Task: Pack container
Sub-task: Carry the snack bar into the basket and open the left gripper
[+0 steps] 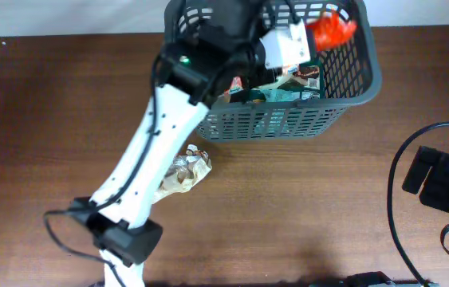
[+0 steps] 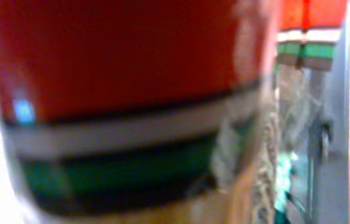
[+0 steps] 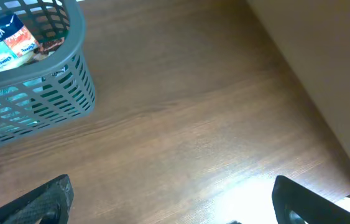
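Observation:
The container [image 1: 288, 123], a dark grey slotted basket, stands at the back of the table and also shows in the right wrist view [image 3: 38, 99]. My left gripper [image 1: 313, 33] reaches over it, shut on a red snack packet [image 1: 334, 29] that hangs above the basket's far right corner. That red packet [image 2: 119, 56], with its white and green bands, fills the blurred left wrist view and hides the fingers. Several packets [image 1: 288, 89] lie inside the basket. My right gripper [image 3: 171, 208] stands open over bare table at the right.
A crumpled silvery-beige packet [image 1: 186, 171] lies on the wooden table just in front of the basket, beside the left arm. The right arm [image 1: 447, 187] sits at the right edge. A pale wall or panel [image 3: 324, 56] borders the table's back edge.

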Motion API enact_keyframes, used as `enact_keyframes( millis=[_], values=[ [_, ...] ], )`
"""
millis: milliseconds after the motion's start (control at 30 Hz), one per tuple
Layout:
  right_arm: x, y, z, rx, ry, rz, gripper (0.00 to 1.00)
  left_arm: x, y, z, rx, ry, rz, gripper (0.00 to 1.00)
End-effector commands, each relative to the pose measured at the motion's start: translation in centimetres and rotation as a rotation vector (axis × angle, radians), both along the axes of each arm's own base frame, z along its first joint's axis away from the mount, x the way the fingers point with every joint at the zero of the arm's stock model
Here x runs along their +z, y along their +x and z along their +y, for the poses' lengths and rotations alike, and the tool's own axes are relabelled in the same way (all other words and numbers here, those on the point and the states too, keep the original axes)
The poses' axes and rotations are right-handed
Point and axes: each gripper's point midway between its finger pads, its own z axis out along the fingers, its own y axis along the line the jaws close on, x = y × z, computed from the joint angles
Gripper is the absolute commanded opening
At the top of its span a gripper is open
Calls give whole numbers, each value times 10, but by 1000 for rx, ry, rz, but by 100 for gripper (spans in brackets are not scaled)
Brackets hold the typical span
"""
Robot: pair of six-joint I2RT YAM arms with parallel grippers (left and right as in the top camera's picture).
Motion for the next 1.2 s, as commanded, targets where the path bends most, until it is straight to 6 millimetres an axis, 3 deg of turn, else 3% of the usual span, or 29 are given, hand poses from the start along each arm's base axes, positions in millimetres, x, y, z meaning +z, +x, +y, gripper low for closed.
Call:
enact_keyframes(
  millis=[0,167,300,367,400,467,600,733,767,833,933,1033,1167],
  values=[
    [1,-4,-1,1,-8,-2,99,-48,27,10,39,119,38,1],
    [2,-7,0,6,0,-13,99,-119,47,19,71,209,166,1],
    [4,-10,-1,7,2,-24,99,-143,54,22,79,233,203,1],
    [5,-11,0,8,4,-29,99,-148,54,21,77,238,213,45],
    [5,-11,0,8,4,-30,99,-148,54,21,78,238,212,59],
    [5,-11,0,8,4,-30,99,-145,56,20,79,232,202,71],
    [5,-12,0,8,4,-30,99,-112,68,26,182,173,154,76],
    [4,-11,1,15,13,-29,99,-30,91,48,379,-55,80,77],
    [4,-11,2,17,15,-29,99,-6,95,58,427,-125,62,79],
    [4,-11,2,18,15,-29,99,42,101,85,529,-278,28,98],
    [4,-11,2,18,15,-29,99,89,104,132,671,-455,8,100],
    [4,-11,2,18,15,-29,99,96,103,185,821,-493,25,100],
    [4,-11,2,17,15,-29,99,46,86,257,1095,-408,206,100]
  ],
)
